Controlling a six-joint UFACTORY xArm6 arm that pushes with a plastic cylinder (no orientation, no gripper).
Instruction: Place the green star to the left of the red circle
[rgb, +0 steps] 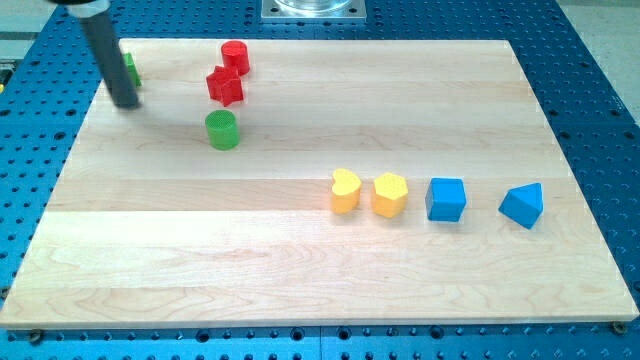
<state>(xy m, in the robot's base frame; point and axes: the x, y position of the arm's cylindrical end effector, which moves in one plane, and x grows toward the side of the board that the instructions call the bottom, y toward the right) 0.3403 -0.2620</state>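
Observation:
The green star (131, 70) sits near the board's top left corner, mostly hidden behind my rod; only a green sliver shows. My tip (126, 101) rests on the board just below and in front of it. The red circle (235, 57), a short cylinder, stands near the top edge, well to the right of the star. A red star (225, 86) lies just below the red circle, touching or nearly touching it. A green circle (222, 130) stands below the red star.
A yellow heart (345, 190), a yellow hexagon (391, 194), a blue cube (446, 199) and a blue triangle (523, 205) stand in a row at the right middle. The wooden board (300, 270) lies on a blue perforated table. A metal base (313, 9) sits at the top.

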